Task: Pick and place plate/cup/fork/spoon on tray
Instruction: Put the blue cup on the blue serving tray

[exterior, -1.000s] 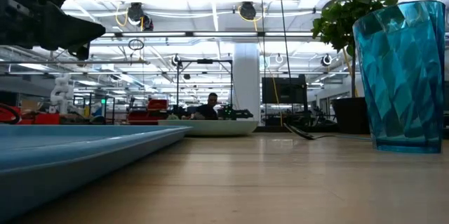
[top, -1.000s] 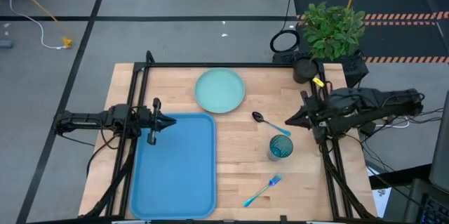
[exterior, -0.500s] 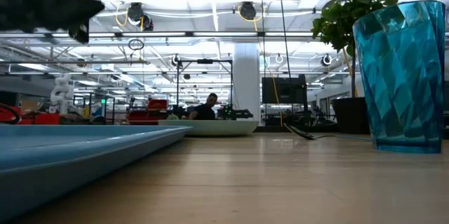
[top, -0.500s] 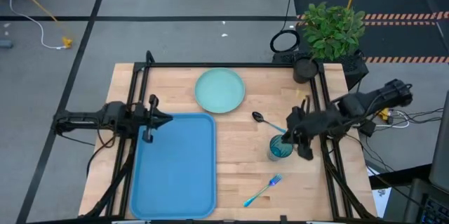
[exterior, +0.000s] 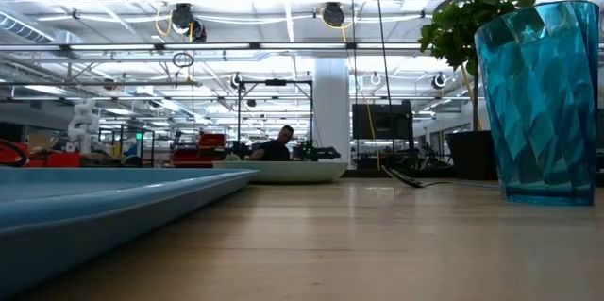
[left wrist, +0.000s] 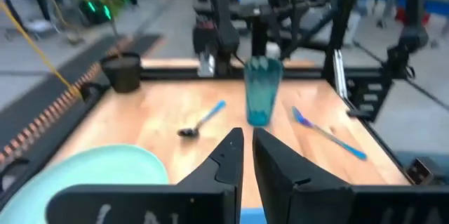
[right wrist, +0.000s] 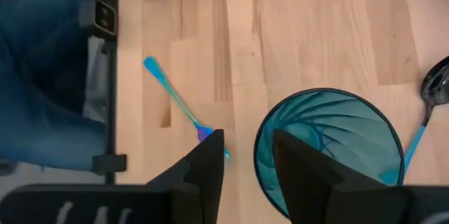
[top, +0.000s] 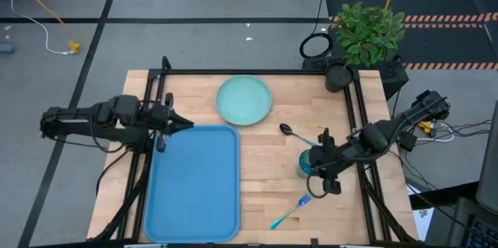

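Note:
The teal cup (right wrist: pixel 330 147) stands upright on the wood at the right. My right gripper (right wrist: pixel 245 147) hangs open above it, pointing down, one finger over the cup's mouth and one outside its rim; the low view shows the cup (exterior: pixel 538 103) with nothing touching it. Nearby, the spoon (top: pixel 296 134) lies on the cup's far side and the fork (top: pixel 292 211) on its near side. Resting flat at the table's far middle is the mint plate (top: pixel 243 99). The blue tray (top: pixel 194 182) lies at the left. My left gripper (top: pixel 180 122) hovers shut, holding nothing, over the tray's far left corner.
A potted plant (top: pixel 366 30) and a dark round object stand at the far right corner. Black frame rails (top: pixel 362 124) run along the table's left, right and far edges. Bare wood lies between the tray and the cup.
My right gripper has swung from the table's right edge toward the near left until it hangs over the cup, tipping to point down, and has opened. My left gripper has risen, leaving the low view's top.

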Robot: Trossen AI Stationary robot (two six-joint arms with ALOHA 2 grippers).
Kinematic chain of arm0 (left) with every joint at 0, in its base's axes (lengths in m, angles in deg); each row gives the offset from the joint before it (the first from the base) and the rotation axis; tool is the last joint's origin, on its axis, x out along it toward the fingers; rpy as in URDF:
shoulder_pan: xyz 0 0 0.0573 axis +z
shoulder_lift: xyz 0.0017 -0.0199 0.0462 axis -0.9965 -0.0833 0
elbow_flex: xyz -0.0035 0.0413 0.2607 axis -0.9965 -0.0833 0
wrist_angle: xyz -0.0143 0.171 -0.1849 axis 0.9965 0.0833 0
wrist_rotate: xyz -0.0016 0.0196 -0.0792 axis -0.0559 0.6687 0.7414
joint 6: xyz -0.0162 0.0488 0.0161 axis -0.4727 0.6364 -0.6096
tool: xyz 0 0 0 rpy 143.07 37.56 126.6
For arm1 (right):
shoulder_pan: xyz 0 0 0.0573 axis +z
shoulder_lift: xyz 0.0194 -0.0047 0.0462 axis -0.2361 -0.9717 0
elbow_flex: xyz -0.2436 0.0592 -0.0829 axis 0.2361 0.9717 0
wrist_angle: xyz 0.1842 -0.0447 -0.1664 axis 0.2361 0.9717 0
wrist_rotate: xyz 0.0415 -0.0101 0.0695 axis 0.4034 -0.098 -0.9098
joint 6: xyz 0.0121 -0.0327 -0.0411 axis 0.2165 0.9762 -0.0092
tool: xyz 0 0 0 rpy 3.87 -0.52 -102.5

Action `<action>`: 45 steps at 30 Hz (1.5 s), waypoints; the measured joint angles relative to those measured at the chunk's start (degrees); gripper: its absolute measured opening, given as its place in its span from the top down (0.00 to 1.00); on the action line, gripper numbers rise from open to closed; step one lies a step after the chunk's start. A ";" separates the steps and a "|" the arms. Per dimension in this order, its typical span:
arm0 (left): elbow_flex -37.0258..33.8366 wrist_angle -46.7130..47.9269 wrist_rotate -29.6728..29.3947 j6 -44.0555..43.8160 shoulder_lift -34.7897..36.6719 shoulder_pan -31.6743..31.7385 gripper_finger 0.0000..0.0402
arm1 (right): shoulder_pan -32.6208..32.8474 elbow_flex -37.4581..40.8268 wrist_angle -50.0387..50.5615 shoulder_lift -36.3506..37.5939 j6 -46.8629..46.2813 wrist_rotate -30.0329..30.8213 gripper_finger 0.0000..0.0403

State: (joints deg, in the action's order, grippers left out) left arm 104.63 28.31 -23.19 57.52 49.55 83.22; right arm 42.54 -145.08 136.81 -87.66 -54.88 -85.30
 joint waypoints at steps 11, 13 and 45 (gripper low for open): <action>14.22 7.32 0.00 -0.14 -20.35 -7.77 0.91 | 0.61 0.00 3.95 -4.60 0.84 2.73 0.63; 14.35 6.03 -0.20 -0.16 -22.76 -9.35 0.91 | 0.66 0.00 3.92 -5.28 0.91 2.62 0.63; 14.40 -4.71 -5.11 4.07 -31.72 -14.27 0.91 | 1.86 0.09 -1.85 -10.74 3.26 4.31 0.98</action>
State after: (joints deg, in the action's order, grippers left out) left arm 119.03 23.60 -28.30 61.60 17.83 68.95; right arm 44.39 -144.99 134.96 -98.40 -51.62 -81.00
